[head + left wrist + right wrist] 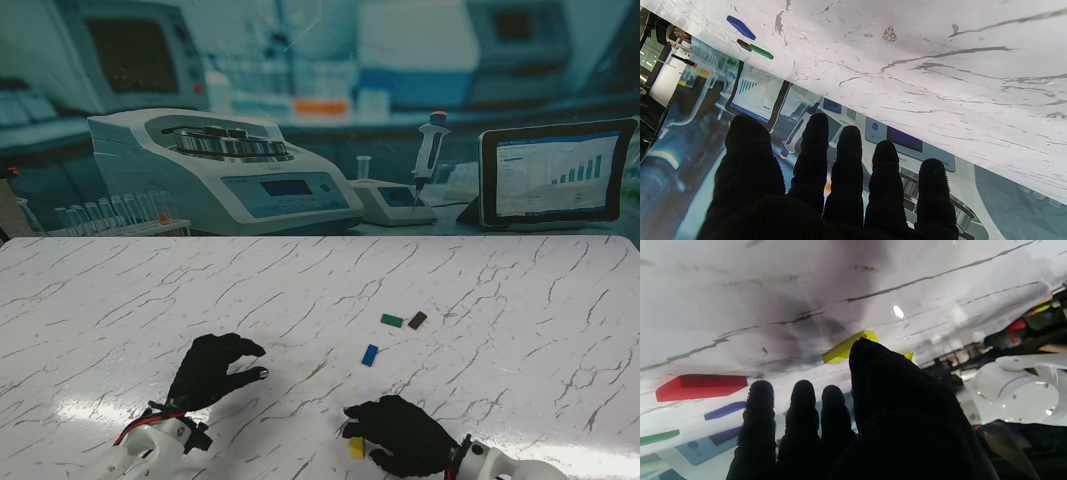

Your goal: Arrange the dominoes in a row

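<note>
On the left, the left hand [215, 370] hovers over the marble table [120, 300], fingers spread and curled, holding nothing. Toward the middle, ahead of the right hand, 3 dominoes lie flat: a blue domino [370, 355] nearest to me, then a green domino [391, 320] and a dark domino [417, 320] just beside each other. To the right, the right hand [400, 435] rests low over a yellow domino [356, 447], thumb at its edge; whether it grips is unclear. The right wrist view shows a red domino [701, 386] nearby.
</note>
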